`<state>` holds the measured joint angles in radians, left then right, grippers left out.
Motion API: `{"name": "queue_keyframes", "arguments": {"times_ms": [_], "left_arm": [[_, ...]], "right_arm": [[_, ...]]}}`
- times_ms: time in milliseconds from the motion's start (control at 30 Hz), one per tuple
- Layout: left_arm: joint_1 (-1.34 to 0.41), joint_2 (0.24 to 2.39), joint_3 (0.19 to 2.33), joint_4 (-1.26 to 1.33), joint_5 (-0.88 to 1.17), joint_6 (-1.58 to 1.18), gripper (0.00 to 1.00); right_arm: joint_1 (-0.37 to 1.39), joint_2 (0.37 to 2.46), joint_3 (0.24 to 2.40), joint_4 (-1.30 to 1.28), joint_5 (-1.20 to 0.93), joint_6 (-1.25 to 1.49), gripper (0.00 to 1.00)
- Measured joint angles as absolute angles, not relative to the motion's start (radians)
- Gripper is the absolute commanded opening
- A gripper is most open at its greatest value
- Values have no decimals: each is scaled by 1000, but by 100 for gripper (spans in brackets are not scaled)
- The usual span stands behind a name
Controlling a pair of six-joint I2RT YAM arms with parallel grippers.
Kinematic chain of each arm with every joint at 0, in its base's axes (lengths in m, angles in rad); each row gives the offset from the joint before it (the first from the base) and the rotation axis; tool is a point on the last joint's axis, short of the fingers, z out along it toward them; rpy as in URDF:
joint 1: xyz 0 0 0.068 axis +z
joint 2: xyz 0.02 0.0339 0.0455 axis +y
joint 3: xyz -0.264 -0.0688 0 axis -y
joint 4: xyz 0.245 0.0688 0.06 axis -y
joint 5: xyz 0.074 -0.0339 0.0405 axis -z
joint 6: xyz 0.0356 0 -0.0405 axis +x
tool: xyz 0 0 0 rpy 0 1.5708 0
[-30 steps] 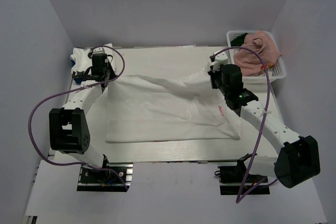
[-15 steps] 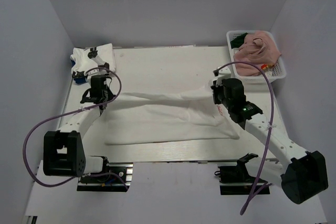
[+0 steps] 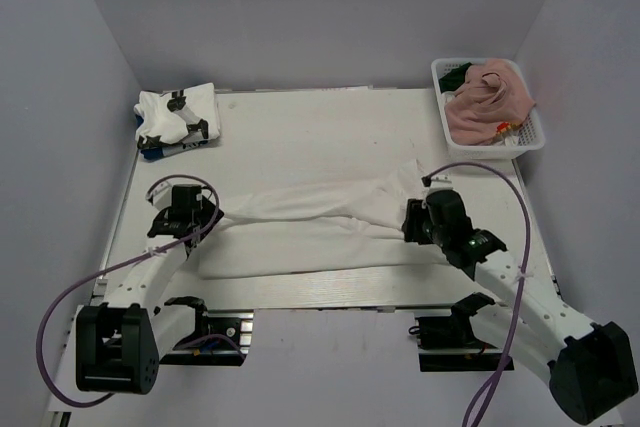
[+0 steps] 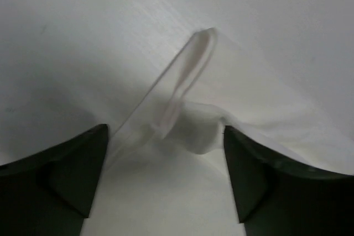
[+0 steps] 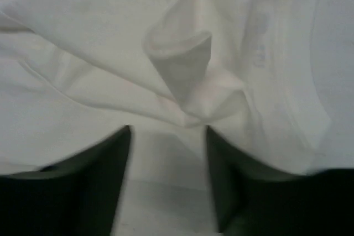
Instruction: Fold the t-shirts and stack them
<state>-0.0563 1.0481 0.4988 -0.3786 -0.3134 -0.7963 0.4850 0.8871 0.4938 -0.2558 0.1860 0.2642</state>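
Note:
A white t-shirt [image 3: 300,232] lies folded into a long band across the near half of the table [image 3: 320,132]. My left gripper [image 3: 210,219] is at the band's left end and stands open. A raised fold of the t-shirt [image 4: 191,75] lies just beyond its fingertips [image 4: 66,169], with nothing pinched. My right gripper [image 3: 410,222] is at the right end, also open. A bunched peak of the cloth [image 5: 182,64] sits just ahead of its fingers [image 5: 249,181]. Between the right gripper's fingers there is only flat white cloth.
A folded white shirt with black print [image 3: 178,117] lies at the table's far left corner. A white lattice basket [image 3: 441,99] at the far right holds a dusty pink shirt [image 3: 490,102] and a dark green one [image 3: 455,74].
Both grippers drew the shirt's far edge toward the near side, folding it over itself. They were shut on the cloth and have now opened and let it go.

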Motion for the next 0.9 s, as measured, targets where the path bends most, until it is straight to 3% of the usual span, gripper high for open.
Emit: {"name": "queue_keyframes", "arguments": {"times_ms": [33, 300, 667, 733, 867, 900], "left_arm": [[-56, 1031, 500, -434, -324, -831, 100], [-56, 939, 614, -686, -318, -915, 100], [-49, 1216, 802, -661, -139, -881, 100], [-48, 1269, 802, -651, -117, -886, 95], [-48, 1340, 805, -636, -94, -897, 75], [-48, 1355, 807, -633, -92, -898, 65]], "right_arm": [[486, 861, 477, -292, 193, 318, 90], [486, 617, 453, -414, 306, 495, 90], [485, 942, 593, -359, 418, 585, 90], [485, 957, 609, -360, 444, 632, 90], [485, 1003, 649, -327, 462, 656, 90], [485, 1028, 664, -310, 463, 654, 90]]}}
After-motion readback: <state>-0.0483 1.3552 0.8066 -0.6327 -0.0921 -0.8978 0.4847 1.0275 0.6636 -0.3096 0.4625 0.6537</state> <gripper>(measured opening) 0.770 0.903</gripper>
